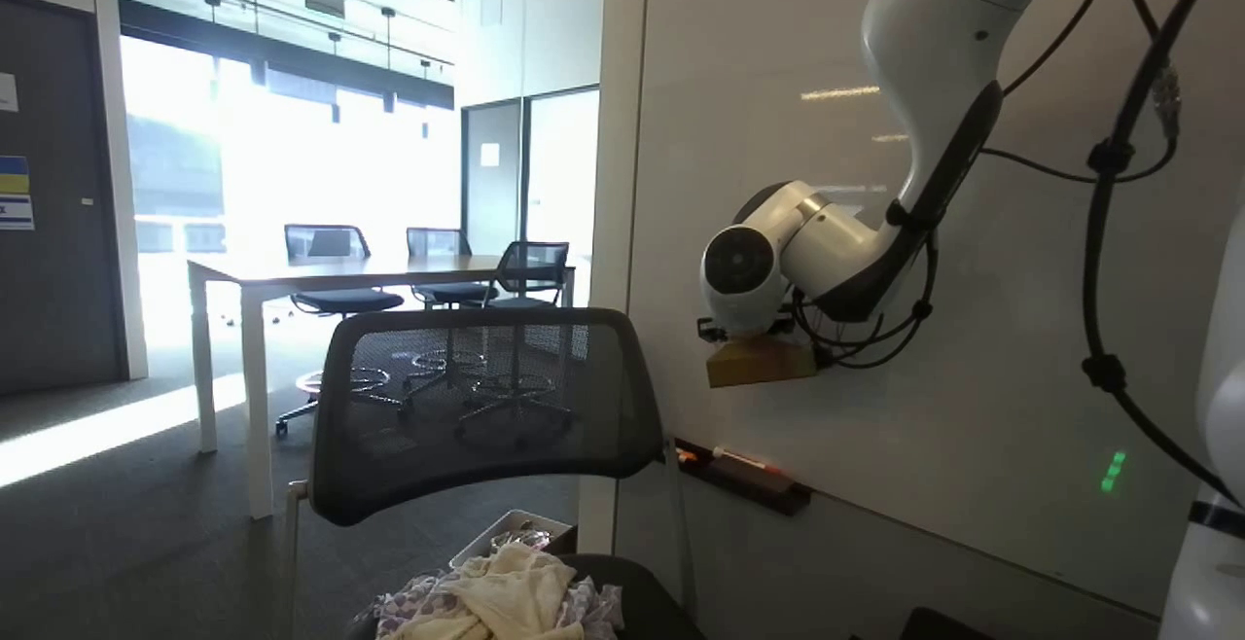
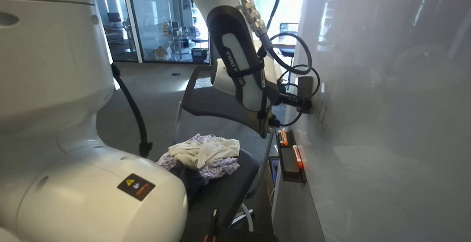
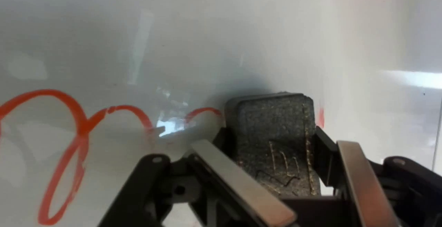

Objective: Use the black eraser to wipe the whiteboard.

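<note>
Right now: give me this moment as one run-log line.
hand: gripping eraser | eraser: over whiteboard, contact unclear | red scribble: visible beside eraser, gapped | red streak: eraser's opposite side | wipe: unfinished

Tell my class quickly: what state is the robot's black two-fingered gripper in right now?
Black two-fingered gripper: closed, holding the black, rough-textured, block-shaped eraser.
</note>
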Available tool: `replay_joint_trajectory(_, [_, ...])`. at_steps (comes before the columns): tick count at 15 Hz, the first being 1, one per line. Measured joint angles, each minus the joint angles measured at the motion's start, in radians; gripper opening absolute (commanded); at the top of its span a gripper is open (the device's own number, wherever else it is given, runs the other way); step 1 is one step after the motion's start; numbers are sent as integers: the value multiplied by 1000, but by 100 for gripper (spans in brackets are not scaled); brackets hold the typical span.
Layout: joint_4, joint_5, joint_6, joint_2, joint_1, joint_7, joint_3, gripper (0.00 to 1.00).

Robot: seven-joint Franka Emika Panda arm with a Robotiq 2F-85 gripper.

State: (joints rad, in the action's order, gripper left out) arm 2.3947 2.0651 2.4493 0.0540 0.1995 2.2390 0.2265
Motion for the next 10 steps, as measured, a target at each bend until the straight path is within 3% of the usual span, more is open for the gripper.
replay_joint_trajectory(10, [-41, -18, 68, 23, 29, 111, 5, 34])
